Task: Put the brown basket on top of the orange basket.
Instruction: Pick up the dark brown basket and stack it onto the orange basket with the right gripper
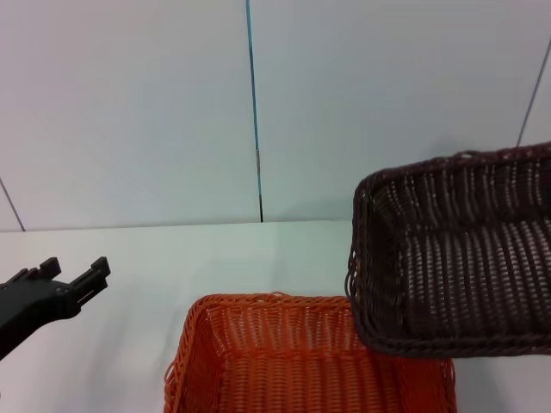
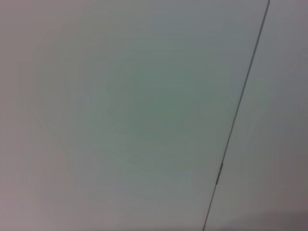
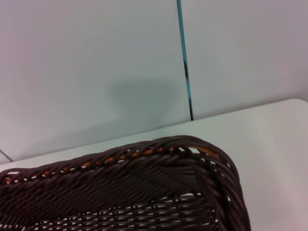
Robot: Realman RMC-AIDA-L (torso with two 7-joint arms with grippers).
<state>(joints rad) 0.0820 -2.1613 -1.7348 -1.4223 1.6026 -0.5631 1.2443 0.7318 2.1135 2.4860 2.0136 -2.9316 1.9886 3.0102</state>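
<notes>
Nearest the robot, the orange basket point(image 1: 301, 361) sits on the white desk point(image 1: 129, 344), mouth up. Above and to the right of it, the brown basket point(image 1: 461, 258) hangs in the air, tilted, its near left corner overlapping the orange one's right rear corner. The right arm must be carrying it, its jaws closed on it. The brown basket needs to travel left and level out. The left gripper point(image 1: 82, 280) waits idle over the desk's left side, jaws parted. Behind stands the wall point(image 1: 129, 103).

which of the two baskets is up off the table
The brown basket: it hangs tilted in the air, overlapping the orange basket, which sits flat on the table.
</notes>
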